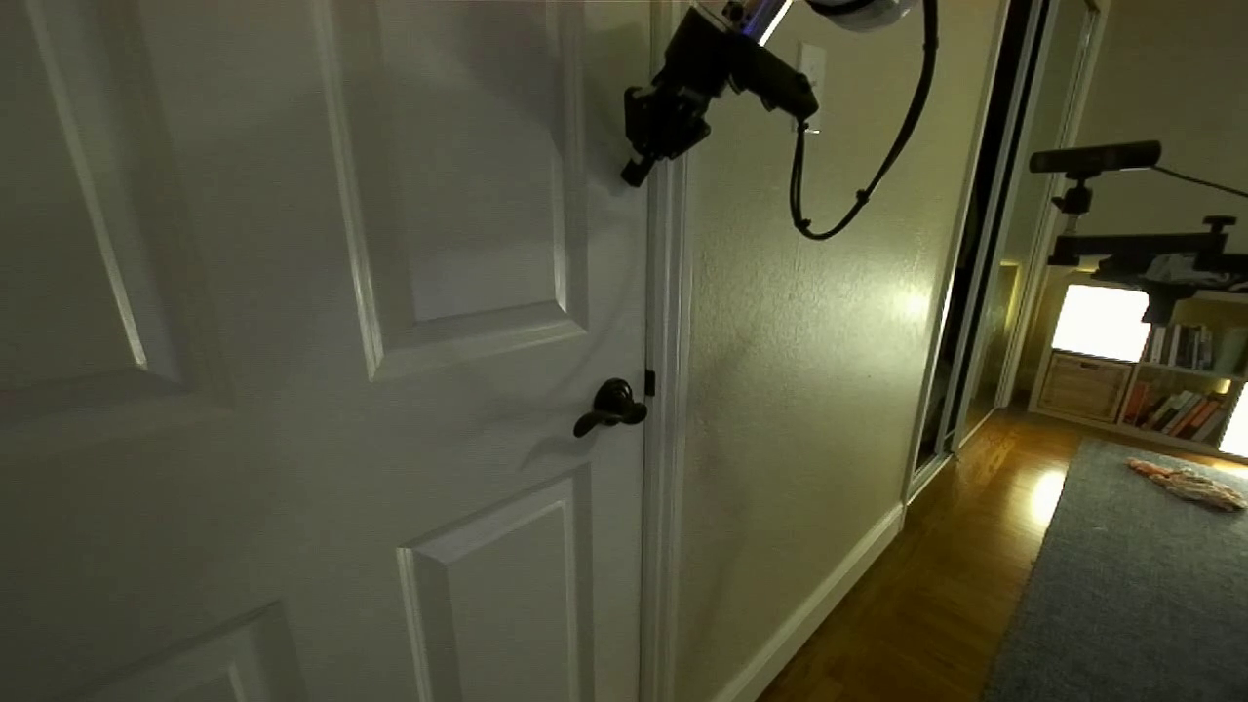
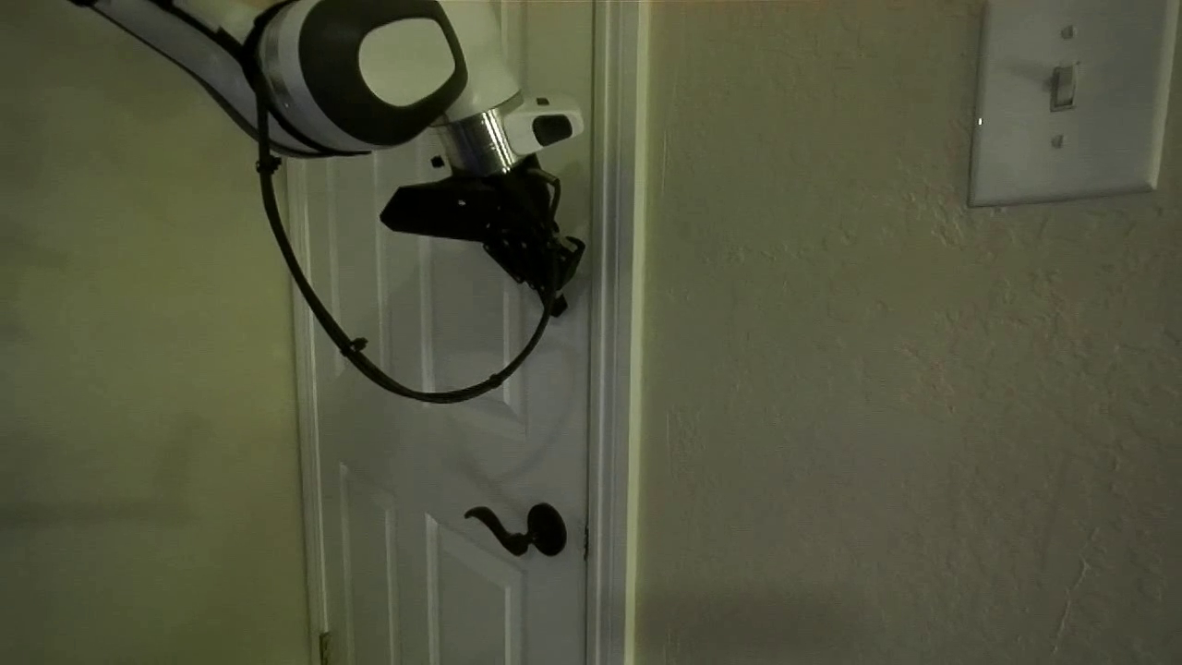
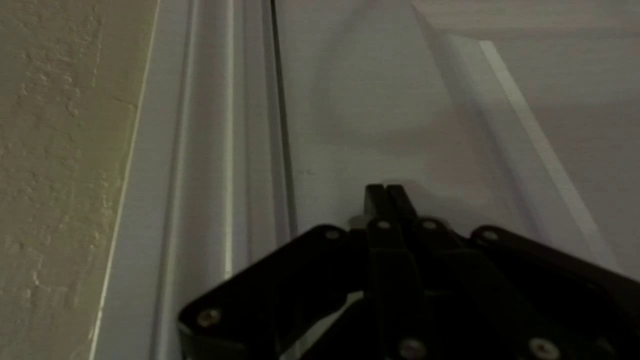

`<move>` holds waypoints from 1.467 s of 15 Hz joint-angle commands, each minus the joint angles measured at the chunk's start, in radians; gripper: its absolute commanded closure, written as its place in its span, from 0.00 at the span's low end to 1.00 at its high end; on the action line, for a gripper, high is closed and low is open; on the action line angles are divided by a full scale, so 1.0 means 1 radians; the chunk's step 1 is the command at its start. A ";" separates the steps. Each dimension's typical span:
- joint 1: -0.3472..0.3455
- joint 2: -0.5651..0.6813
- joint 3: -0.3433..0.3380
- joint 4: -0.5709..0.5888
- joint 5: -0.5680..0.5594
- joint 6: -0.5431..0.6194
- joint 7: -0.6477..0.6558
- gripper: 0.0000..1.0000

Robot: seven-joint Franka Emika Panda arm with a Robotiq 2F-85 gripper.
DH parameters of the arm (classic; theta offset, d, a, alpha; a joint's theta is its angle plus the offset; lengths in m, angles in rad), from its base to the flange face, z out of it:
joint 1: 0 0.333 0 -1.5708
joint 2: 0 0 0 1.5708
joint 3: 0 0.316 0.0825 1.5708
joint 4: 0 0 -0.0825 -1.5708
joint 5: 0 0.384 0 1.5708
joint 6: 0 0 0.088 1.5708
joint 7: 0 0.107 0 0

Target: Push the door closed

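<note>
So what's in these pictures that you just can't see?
The door: its top is cut off by the upper edge in both exterior views.
Whether it's latched: its edge is too small and dark to tell in both exterior views.
The gripper: in the wrist view, its own dark shape hides whether it touches the door.
The books: titles too small and blurred in an exterior view.

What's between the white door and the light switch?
Next to the door comes its pale frame, then a stretch of textured wall reaching the light switch, as an exterior view shows.
</note>
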 commanded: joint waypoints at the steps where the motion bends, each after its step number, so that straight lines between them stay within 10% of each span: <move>1: -0.009 0.055 0.013 0.081 0.002 -0.037 -0.022 0.95; 3: -0.018 0.035 0.020 0.064 0.017 -0.070 -0.035 0.97; 4: -0.027 0.012 0.026 0.041 0.026 -0.101 -0.050 0.71; 15: -0.069 -0.323 -0.005 -0.294 0.017 -0.416 -0.198 0.07; 21: -0.068 -0.547 -0.052 -0.514 -0.032 -0.606 -0.205 0.00; 22: -0.058 -0.442 -0.049 -0.396 -0.010 -0.587 -0.198 0.00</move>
